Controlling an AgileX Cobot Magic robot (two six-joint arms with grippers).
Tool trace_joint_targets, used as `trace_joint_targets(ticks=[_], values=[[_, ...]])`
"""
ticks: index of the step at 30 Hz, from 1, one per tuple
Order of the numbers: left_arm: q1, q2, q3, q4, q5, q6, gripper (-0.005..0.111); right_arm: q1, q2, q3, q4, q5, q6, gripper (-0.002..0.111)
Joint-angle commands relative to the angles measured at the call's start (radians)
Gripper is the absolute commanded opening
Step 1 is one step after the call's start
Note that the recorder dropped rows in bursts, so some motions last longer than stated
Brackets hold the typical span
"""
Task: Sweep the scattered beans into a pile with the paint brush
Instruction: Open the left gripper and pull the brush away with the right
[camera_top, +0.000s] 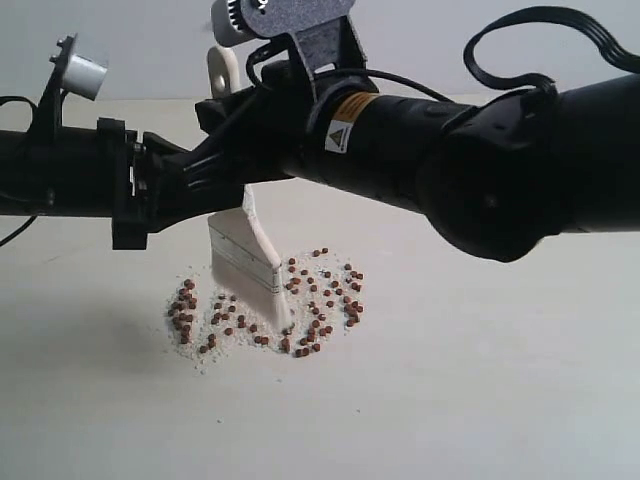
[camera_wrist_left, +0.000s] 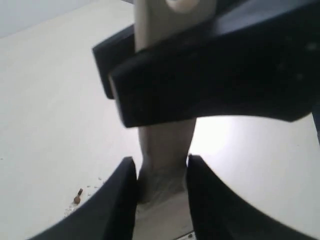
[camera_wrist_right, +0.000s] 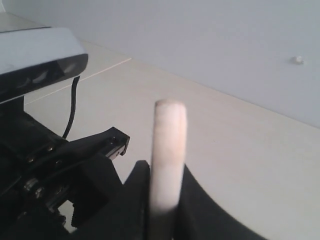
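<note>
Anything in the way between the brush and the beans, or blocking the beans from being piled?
Nothing visible. The paint brush is held bristles-down over the beans on the table; only fine white crumbs are mixed in.

Ext. view: paint brush (camera_top: 245, 255) handle mostly hidden behind the 2 arms, bristles blurred. Left arm (camera_top: 60, 170) & right arm (camera_top: 520, 160) cut off by pic edges.
</note>
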Motion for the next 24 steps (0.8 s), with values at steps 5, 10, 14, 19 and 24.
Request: trace_joint_targets(ticks=[5, 10, 14, 19, 24], values=[[-0.003, 0.0, 0.003, 0.041, 0.041, 0.0, 0.036, -0.02, -0.018, -0.005, 0.235, 0.016, -0.199, 0.0], [-0.003, 0.0, 0.003, 0.055, 0.066, 0.0, 0.053, -0.024, -0.022, -0.005, 0.368, 0.016, -0.328, 0.0], [-0.001, 0.0, 0.003, 0.058, 0.063, 0.0, 0.052, -0.038, -0.055, 0.024, 0.498, -0.013, -0.441, 0.0], [-0.001, -0.006, 0.003, 0.058, 0.061, 0.0, 0.028, -0.046, -0.187, 0.173, 0.691, -0.161, -0.621, 0.0], [-0.001, -0.006, 0.003, 0.027, 0.04, 0.0, 0.0, -0.046, -0.329, 0.379, 0.73, -0.325, -0.621, 0.0]])
